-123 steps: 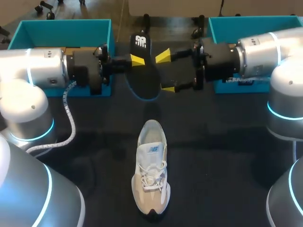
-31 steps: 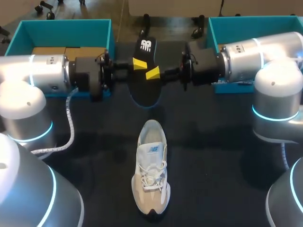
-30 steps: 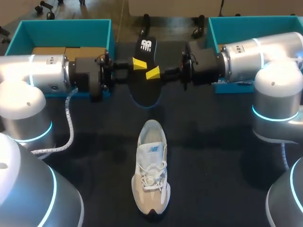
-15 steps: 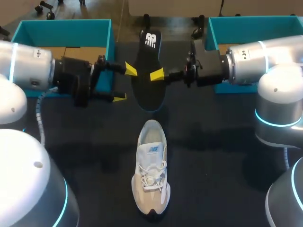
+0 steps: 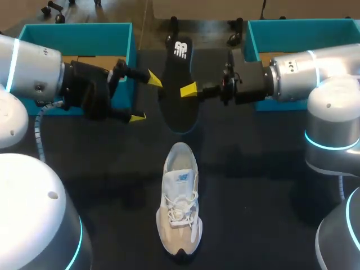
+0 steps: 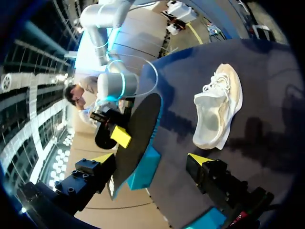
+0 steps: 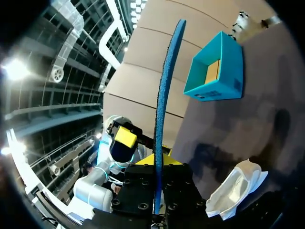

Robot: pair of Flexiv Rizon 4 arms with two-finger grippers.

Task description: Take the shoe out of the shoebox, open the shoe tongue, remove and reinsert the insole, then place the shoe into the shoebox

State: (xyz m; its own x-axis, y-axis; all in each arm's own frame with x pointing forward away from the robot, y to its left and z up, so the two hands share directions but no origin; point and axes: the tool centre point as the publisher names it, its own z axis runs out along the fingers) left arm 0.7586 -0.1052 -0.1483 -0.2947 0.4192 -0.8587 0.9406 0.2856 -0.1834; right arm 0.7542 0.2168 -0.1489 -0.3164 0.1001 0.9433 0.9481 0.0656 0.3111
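The black insole (image 5: 177, 84) hangs above the table's far middle, heel end toward the back, with my right gripper (image 5: 188, 89) shut on its right edge. In the right wrist view the insole (image 7: 163, 105) stands edge-on between that gripper's (image 7: 157, 164) fingers. My left gripper (image 5: 143, 98) is open just left of the insole, touching nothing. Its wrist view shows the insole (image 6: 136, 133) ahead of its own spread gripper (image 6: 151, 158). The white and beige shoe (image 5: 180, 205) lies on the table nearer the front, toe toward me, also seen as the shoe (image 6: 217, 107) and the shoe (image 7: 236, 188).
A teal shoebox (image 5: 73, 34) sits at the back left, partly behind my left arm. A second teal box (image 5: 304, 28) sits at the back right behind my right arm. One teal box (image 7: 217, 69) shows beyond the insole in the right wrist view.
My left gripper let go of the insole, opened wide and drew back to the left. The right gripper closed on the insole and took it over, barely moving it.
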